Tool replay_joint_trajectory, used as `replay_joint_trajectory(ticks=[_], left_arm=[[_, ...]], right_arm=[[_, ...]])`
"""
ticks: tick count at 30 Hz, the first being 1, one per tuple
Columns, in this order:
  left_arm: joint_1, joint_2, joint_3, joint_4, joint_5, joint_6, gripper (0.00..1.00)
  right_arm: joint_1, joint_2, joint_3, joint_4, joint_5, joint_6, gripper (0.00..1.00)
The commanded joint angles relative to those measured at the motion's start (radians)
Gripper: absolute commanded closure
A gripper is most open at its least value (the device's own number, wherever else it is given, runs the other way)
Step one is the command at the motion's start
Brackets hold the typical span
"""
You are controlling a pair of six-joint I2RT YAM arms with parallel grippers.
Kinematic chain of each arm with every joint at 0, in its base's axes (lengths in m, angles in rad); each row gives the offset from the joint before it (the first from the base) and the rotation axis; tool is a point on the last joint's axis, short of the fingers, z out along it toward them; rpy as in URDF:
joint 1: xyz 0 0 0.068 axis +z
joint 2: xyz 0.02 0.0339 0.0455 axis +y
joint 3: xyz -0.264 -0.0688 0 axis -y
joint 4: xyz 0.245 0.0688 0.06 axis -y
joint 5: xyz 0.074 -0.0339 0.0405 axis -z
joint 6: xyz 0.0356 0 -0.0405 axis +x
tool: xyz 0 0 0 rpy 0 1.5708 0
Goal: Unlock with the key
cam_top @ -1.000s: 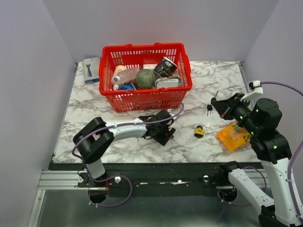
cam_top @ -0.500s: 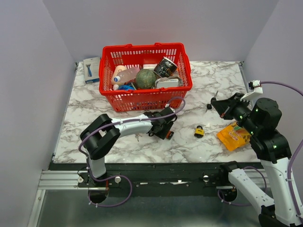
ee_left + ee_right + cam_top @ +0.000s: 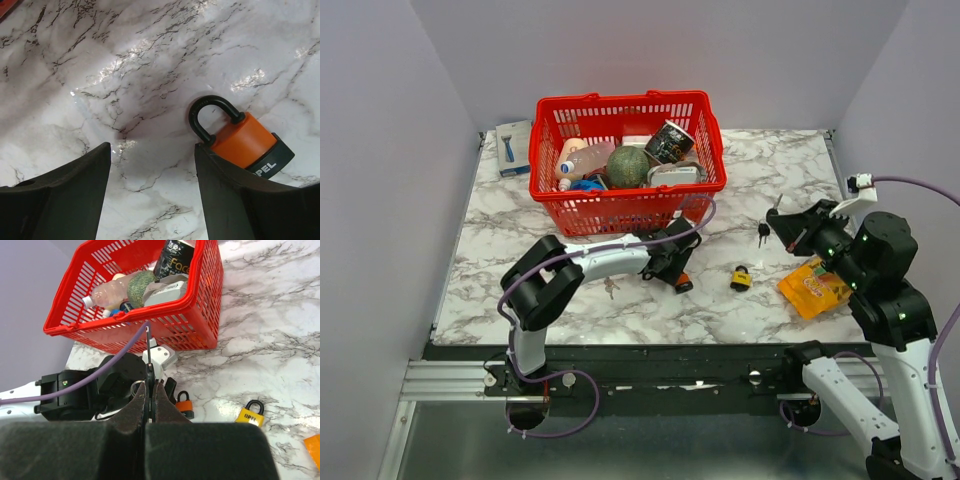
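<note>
An orange padlock (image 3: 243,143) with a black shackle lies flat on the marble table (image 3: 150,65). It is just outside my left gripper's right finger (image 3: 250,200). My left gripper (image 3: 152,200) is open and empty, low over the table; in the top view it (image 3: 676,272) sits beside the orange padlock (image 3: 685,285). My right gripper (image 3: 151,390) is shut on a key (image 3: 148,342) with a ring, held in the air, blade pointing away. In the top view it (image 3: 778,222) hovers at the right with the key (image 3: 763,231). A yellow padlock (image 3: 741,278) lies between the arms and also shows in the right wrist view (image 3: 251,414).
A red basket (image 3: 625,205) full of groceries stands at the back centre. An orange snack packet (image 3: 813,286) lies at the right under my right arm. A blue and white package (image 3: 512,146) lies at the back left. A small key-like item (image 3: 611,289) lies beside my left forearm.
My left gripper has moved slightly back, beside the orange padlock. A small key-like item now shows on the table beside its forearm. My right gripper holds the key almost still.
</note>
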Motion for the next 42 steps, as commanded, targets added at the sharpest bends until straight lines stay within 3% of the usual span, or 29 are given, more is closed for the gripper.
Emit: replay_joint_trajectory(ticks=[1,13,21,31,39,42], left_arm=[[0.011,-0.031,0.018,-0.026,-0.002,-0.040,0.25],[0.011,-0.109,0.125,-0.182,0.136,-0.307,0.25],[0.011,0.061,0.350,-0.409,0.209,-0.471,0.22],[0.011,0.110,0.355,-0.386,0.293,-0.612,0.22],[-0.081,0.182,0.629,-0.578,0.066,-0.524,0.23],[-0.121,0.146,0.639,-0.620,-0.034,-0.513,0.23]], right_arm=[[-0.003,-0.012,-0.023,-0.002,0.013,-0.017,0.99],[-0.003,-0.021,-0.104,0.004,-0.026,-0.041,0.99],[-0.002,-0.035,-0.134,0.024,-0.042,-0.044,0.99],[-0.004,-0.058,-0.173,0.044,-0.062,-0.039,0.99],[-0.002,-0.055,-0.173,0.048,-0.047,-0.062,0.99],[-0.003,-0.058,-0.180,0.048,-0.047,-0.065,0.99]])
